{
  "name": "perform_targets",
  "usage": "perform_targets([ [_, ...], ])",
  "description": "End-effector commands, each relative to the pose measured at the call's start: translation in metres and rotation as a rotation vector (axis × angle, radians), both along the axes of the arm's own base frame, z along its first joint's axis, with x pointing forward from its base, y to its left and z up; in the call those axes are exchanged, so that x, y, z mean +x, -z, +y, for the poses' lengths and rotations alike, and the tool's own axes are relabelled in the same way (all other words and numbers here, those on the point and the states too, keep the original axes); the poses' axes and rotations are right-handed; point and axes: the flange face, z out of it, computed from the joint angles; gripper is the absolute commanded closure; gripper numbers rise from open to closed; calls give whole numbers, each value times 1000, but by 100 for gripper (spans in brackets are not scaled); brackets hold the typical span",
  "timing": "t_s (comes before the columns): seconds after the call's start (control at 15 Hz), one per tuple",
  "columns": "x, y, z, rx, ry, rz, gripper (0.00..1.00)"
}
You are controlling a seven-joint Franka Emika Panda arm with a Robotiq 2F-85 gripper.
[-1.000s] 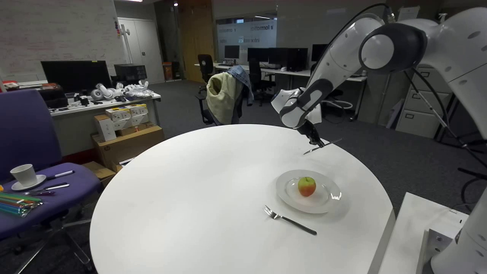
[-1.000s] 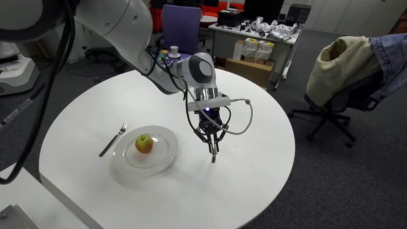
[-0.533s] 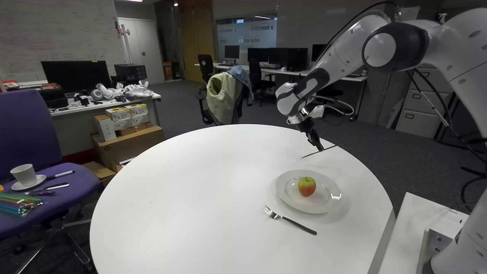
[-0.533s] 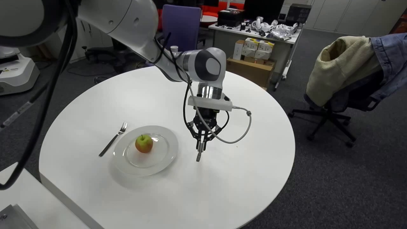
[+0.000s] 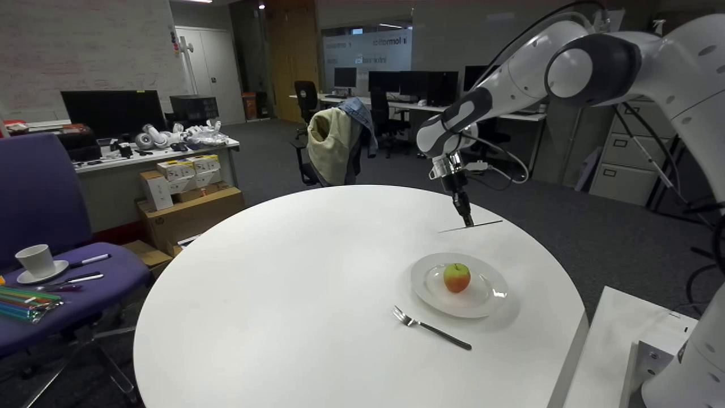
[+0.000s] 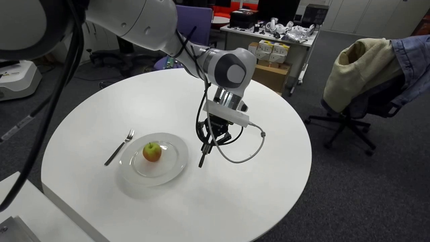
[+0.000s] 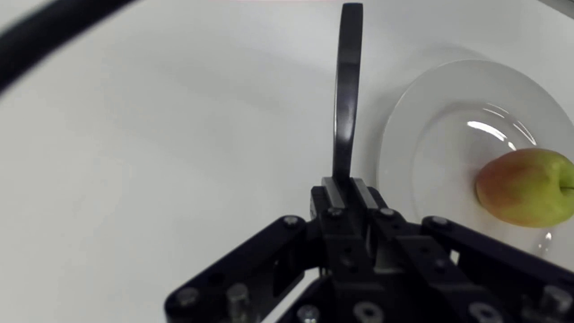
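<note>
The fingers (image 7: 332, 193) of the gripper (image 7: 346, 188) stand narrow, gripping a dark-handled utensil (image 7: 347, 89) — pinched between the two pads and sticking out to either side of them in an exterior view. In the wrist view its smooth dark end runs straight out ahead of the fingertips, a little wider far out than close in; the rest is hidden behind the gripper. Beneath the fingers spreads the round white table (image 5: 272, 283); how near the utensil hangs to its top, I cannot tell.

Apart from the fingers, off to their right in the wrist view, sits a white plate (image 7: 399, 148) — the closest thing to them after the utensil and the table. On it, farther from the fingers than the near rim, rests a green and reddish apple (image 7: 522, 186). Beyond the plate as seen from the fingers, in both exterior views, a fork (image 5: 436, 331) with a dark handle lies on the table. Beside the fingers, a pale cable (image 6: 263, 134) loops out from the wrist. Well away from them, past the table's edge, a purple chair (image 5: 122, 269) bears a cup and saucer (image 5: 37, 262).
</note>
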Motion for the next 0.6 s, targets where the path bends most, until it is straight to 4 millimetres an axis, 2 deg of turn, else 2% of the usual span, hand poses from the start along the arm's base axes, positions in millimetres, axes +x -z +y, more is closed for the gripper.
perform_targets([
  [0.0, 5, -7, -6, 112, 58, -57, 98],
  [0.27, 7, 3, -2, 194, 130, -85, 98],
  [0.53, 13, 30, 14, 342, 210, -117, 98],
])
